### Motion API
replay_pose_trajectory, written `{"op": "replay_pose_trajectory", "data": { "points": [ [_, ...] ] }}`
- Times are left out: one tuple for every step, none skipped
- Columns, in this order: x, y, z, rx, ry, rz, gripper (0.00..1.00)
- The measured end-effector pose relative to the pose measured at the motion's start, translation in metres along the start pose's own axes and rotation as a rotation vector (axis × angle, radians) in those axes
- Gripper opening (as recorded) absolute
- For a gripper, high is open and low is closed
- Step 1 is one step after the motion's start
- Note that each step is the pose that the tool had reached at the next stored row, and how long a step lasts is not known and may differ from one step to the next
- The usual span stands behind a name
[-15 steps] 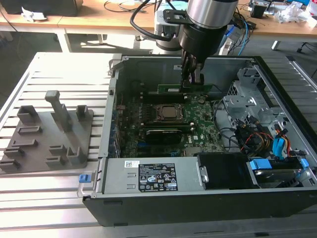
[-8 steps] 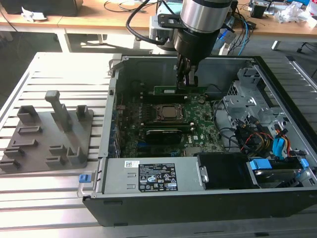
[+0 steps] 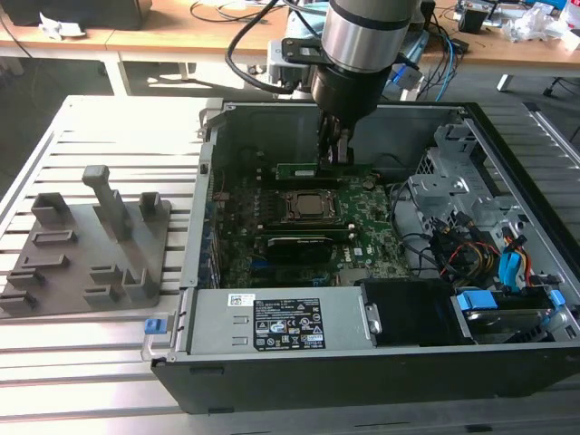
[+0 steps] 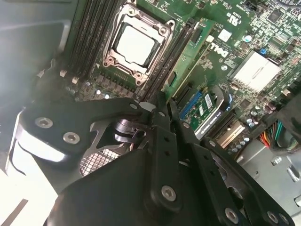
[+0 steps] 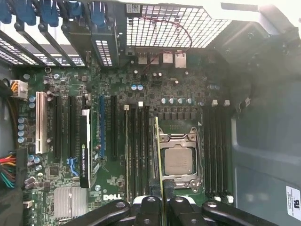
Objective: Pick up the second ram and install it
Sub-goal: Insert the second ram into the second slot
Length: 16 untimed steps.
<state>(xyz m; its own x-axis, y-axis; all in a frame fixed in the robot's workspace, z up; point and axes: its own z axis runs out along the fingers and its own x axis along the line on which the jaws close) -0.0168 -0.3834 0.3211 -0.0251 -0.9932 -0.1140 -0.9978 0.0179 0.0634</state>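
Second ram edge-on, near end hidden btwn gripper fingers, pinched narrow; arm vertical into case, beside CPU socket.

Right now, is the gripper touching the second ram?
Touching. In the first wrist view the gripper has its jaws shut on the ram, which stands edge-on beside the CPU socket; no gap shows.

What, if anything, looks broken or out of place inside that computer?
Nothing stands out as damaged or spilled. The hand grips the second ram, which stands straight alongside the CPU socket. Whether it is fully seated cannot be told.
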Motion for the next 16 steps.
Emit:
{"op": "replay_pose_trajectory", "data": {
  "points": [
    [0.0002,0.001,0.0013,0.0,-0.0001,0.0,0.14],
    [0.0003,0.0053,0.0033,0.0,-0.0002,0.0,0.14],
    [0.0003,0.0093,0.0057,0.0,0.0,0.0,0.14],
    [0.0001,0.0102,0.0076,0.0,-0.0001,0.0,0.14],
    [0.0,0.0104,0.0088,0.0,-0.0002,0.0,0.14],
    [0.0001,0.0103,0.0099,0.0,-0.0002,0.0,0.14],
    [0.0003,0.0104,0.0128,0.0,-0.0001,0.0,0.14],
    [0.0007,0.0106,0.0162,0.0,-0.0001,0.0,0.14],
    [0.001,0.0108,0.0193,0.0,-0.0001,0.0,0.14],
    [0.0013,0.0106,0.0221,-0.0001,0.0,0.0,0.14],
    [0.0018,0.0104,0.0259,0.0,-0.0001,0.0,0.14],
    [0.0023,0.0101,0.0301,0.0001,-0.0001,0.002,0.14],
    [0.0029,0.0097,0.0357,0.0039,-0.0023,0.034,0.14],
    [0.0031,0.0095,0.0376,0.0063,-0.0036,0.055,0.14],
    [0.0033,0.0095,0.039,0.0081,-0.0046,0.07,0.14],
    [0.0035,0.0093,0.0409,0.0084,-0.0048,0.073,0.14]
  ]
}}
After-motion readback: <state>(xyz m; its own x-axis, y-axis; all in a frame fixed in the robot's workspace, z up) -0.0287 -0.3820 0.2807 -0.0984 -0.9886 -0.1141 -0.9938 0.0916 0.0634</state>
